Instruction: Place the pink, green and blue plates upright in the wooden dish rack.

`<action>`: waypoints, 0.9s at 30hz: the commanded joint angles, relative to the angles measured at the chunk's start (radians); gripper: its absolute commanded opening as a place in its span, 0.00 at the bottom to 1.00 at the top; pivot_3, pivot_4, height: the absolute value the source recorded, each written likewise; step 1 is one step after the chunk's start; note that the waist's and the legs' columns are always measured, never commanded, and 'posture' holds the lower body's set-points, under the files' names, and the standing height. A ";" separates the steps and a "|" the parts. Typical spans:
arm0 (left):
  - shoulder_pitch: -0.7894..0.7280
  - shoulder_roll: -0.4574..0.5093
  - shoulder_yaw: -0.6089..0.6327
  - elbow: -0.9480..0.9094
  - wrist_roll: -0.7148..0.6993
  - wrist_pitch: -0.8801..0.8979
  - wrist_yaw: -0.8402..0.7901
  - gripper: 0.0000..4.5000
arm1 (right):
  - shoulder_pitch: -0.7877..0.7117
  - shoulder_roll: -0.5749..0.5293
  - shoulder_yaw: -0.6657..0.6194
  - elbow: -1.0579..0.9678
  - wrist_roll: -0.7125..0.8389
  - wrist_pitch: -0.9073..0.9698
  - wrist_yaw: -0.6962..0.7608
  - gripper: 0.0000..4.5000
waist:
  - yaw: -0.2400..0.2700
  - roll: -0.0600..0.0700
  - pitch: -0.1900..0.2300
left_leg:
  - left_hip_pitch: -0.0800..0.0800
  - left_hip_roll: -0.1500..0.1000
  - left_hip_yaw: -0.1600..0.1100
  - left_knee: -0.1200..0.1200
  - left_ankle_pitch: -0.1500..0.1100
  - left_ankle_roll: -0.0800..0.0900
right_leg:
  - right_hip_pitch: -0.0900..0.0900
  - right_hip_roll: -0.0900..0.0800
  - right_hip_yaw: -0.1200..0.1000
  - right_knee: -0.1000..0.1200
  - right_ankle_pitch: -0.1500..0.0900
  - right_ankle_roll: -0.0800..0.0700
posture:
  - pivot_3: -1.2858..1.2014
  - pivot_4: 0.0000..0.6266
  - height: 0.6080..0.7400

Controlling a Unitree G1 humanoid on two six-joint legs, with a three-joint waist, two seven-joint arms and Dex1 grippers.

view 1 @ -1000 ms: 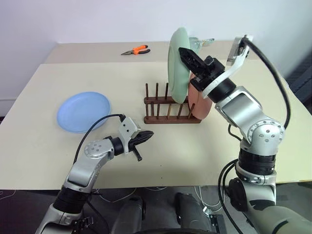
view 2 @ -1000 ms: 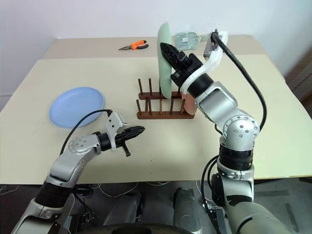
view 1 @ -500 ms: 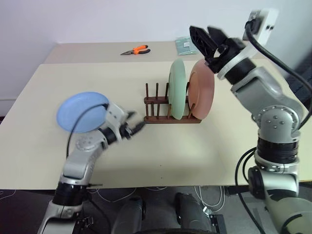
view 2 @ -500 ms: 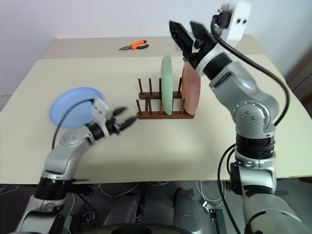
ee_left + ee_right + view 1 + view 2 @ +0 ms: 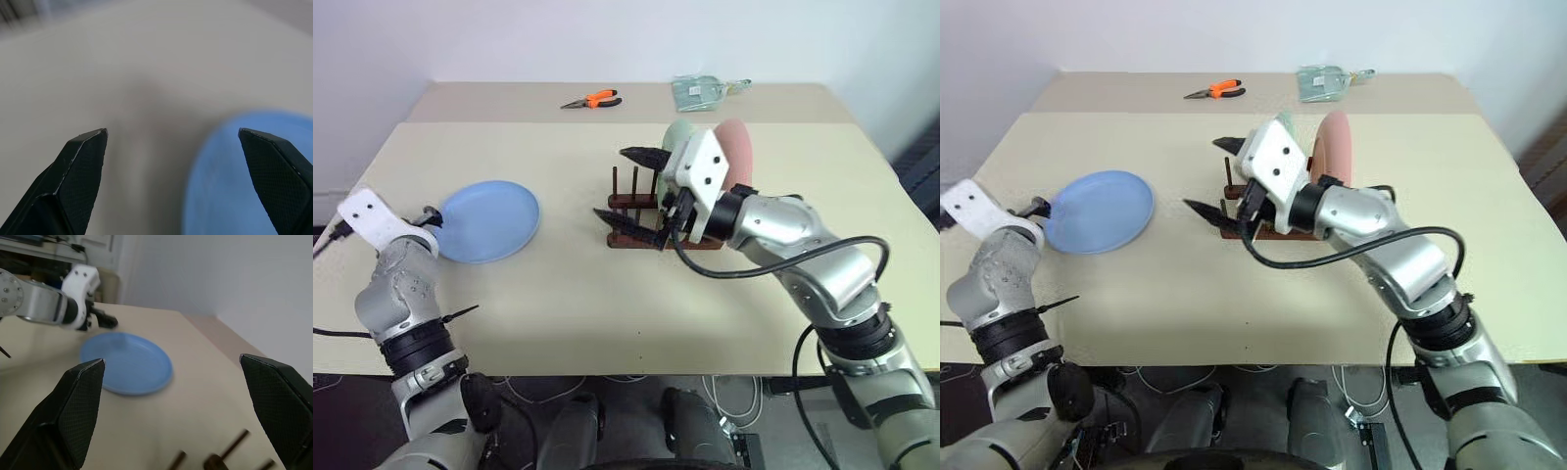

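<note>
Head views: on the beige table, pink plate and green plate upright in the wooden dish rack, blue plate flat, well apart to its left; orange pliers at far edge. Right end effector spread wide, empty, before the rack. Left wrist view: left end effector spread, empty, just beside blue plate's rim. Right wrist view: rack pegs near, blue plate beyond.

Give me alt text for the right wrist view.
The blue plate lies flat on the beige table between the right gripper's open jaws. The left gripper reaches toward the plate's far edge, and dish rack pegs show nearby.
</note>
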 commanded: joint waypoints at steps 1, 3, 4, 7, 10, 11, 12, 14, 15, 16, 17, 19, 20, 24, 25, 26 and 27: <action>-0.016 -0.060 0.132 -0.058 -0.154 0.116 0.052 0.93 | 0.015 0.035 -0.002 -0.043 -0.042 -0.013 0.007 1.00 | 0.000 -0.001 0.000 | 0.000 0.000 0.000 0.000 0.000 0.000 | 0.000 0.000 0.000 0.000 0.000 0.000 | 0.52 0.24 1.00; -0.023 -0.093 0.177 -0.058 -0.216 0.133 0.064 0.79 | 0.025 0.041 0.004 -0.041 -0.076 -0.018 0.013 1.00 | 0.002 0.000 0.000 | 0.001 0.000 0.000 -0.001 0.000 -0.001 | 0.000 0.000 0.000 0.001 0.000 0.000 | 0.52 0.24 1.00; -0.021 -0.099 0.180 -0.060 -0.230 0.138 0.066 0.68 | 0.028 0.043 0.004 -0.039 -0.091 -0.019 0.015 1.00 | 0.003 0.000 0.000 | 0.001 0.000 0.000 -0.001 0.000 -0.001 | 0.000 0.000 0.000 0.001 0.000 0.000 | 0.52 0.24 1.00; -0.026 -0.104 0.168 -0.058 -0.257 0.144 0.075 0.33 | 0.025 0.047 -0.022 -0.029 -0.092 0.010 0.031 1.00 | 0.008 0.000 0.000 | 0.001 0.000 0.000 -0.001 0.001 -0.002 | 0.000 0.001 0.000 0.001 0.000 0.000 | 0.52 0.24 1.00; -0.010 -0.054 0.030 -0.099 -0.221 0.077 -0.039 0.01 | 0.010 0.030 -0.009 -0.029 -0.140 0.001 0.058 1.00 | 0.008 -0.002 0.001 | 0.001 0.000 0.000 -0.001 0.001 -0.002 | 0.000 0.001 0.000 0.001 0.000 0.000 | 0.52 0.24 1.00; -0.002 -0.022 -0.062 -0.142 -0.193 0.035 -0.116 0.01 | 0.002 0.018 0.016 -0.027 -0.193 -0.026 0.065 1.00 | 0.007 -0.004 0.002 | 0.001 0.000 0.000 -0.001 0.001 -0.002 | 0.000 0.001 0.000 0.001 0.000 0.000 | 0.52 0.24 1.00; 0.002 0.003 -0.135 -0.178 -0.174 -0.001 -0.176 0.01 | -0.004 0.007 0.040 -0.026 -0.240 -0.053 0.075 1.00 | 0.007 -0.005 0.002 | 0.001 0.000 0.000 -0.001 0.001 -0.002 | -0.001 0.001 0.000 0.001 0.000 -0.001 | 0.52 0.24 1.00; 0.002 0.029 -0.217 -0.237 -0.173 -0.047 -0.246 0.01 | -0.017 -0.001 0.086 -0.008 -0.328 -0.111 0.091 1.00 | 0.006 -0.005 0.002 | 0.000 0.000 0.001 -0.001 0.001 -0.003 | -0.001 0.001 0.000 0.001 0.001 -0.002 | 0.52 0.24 1.00; 0.000 0.034 -0.242 -0.270 -0.185 -0.060 -0.272 0.01 | -0.028 0.003 0.110 0.011 -0.373 -0.142 0.095 1.00 | 0.005 -0.005 0.002 | 0.000 0.000 0.001 -0.001 0.001 -0.003 | -0.001 0.001 0.000 0.001 0.001 -0.002 | 0.52 0.24 1.00; -0.001 0.043 -0.269 -0.307 -0.193 -0.067 -0.293 0.01 | -0.044 0.013 0.136 0.041 -0.422 -0.176 0.091 1.00 | 0.003 -0.005 0.002 | 0.000 0.000 0.001 -0.002 0.001 -0.003 | -0.001 0.001 0.000 0.000 0.001 -0.002 | 0.52 0.24 1.00; -0.004 0.050 -0.290 -0.344 -0.205 -0.062 -0.307 0.01 | -0.064 0.022 0.170 0.081 -0.485 -0.223 0.087 1.00 | 0.001 -0.005 0.002 | 0.000 0.001 0.002 -0.002 0.001 -0.003 | -0.001 0.001 0.000 0.000 0.001 -0.002 | 0.52 0.24 1.00; -0.010 0.062 -0.310 -0.392 -0.226 -0.042 -0.320 0.01 | -0.095 0.037 0.221 0.155 -0.584 -0.306 0.083 1.00 | -0.011 -0.005 0.002 | 0.001 0.001 0.002 -0.003 0.001 -0.003 | -0.001 0.001 0.000 0.000 0.001 -0.002 | 0.52 0.24 1.00; -0.013 0.074 -0.318 -0.415 -0.242 -0.028 -0.330 0.01 | -0.115 0.050 0.243 0.203 -0.635 -0.348 0.074 1.00 | -0.016 -0.005 0.002 | 0.001 0.001 0.002 -0.003 0.001 -0.003 | -0.002 0.001 0.000 0.000 0.001 -0.002 | 0.52 0.24 1.00; -0.017 0.110 -0.325 -0.488 -0.327 0.027 -0.354 0.00 | -0.180 0.120 0.294 0.400 -0.775 -0.477 0.044 0.95 | -0.027 -0.004 0.002 | 0.001 0.002 0.002 -0.004 0.002 -0.003 | -0.003 0.002 0.001 0.002 0.001 -0.002 | 0.52 0.24 1.00; -0.015 0.117 -0.321 -0.500 -0.343 0.037 -0.353 0.00 | -0.186 0.129 0.298 0.433 -0.798 -0.503 0.044 0.88 | -0.025 -0.004 0.002 | 0.001 0.002 0.002 -0.004 0.002 -0.004 | -0.003 0.003 0.001 0.002 0.001 -0.003 | 0.52 0.24 1.00; -0.010 0.124 -0.315 -0.511 -0.359 0.048 -0.350 0.00 | -0.188 0.137 0.295 0.455 -0.812 -0.519 0.046 0.81 | -0.024 -0.004 0.002 | 0.001 0.002 0.002 -0.004 0.002 -0.004 | -0.004 0.003 0.001 0.002 0.001 -0.003 | 0.52 0.24 1.00; -0.008 0.127 -0.305 -0.518 -0.378 0.057 -0.344 0.00 | -0.189 0.146 0.290 0.471 -0.822 -0.532 0.047 0.72 | -0.022 -0.004 0.002 | 0.001 0.002 0.002 -0.004 0.002 -0.004 | -0.003 0.003 0.001 0.002 0.001 -0.003 | 0.52 0.24 1.00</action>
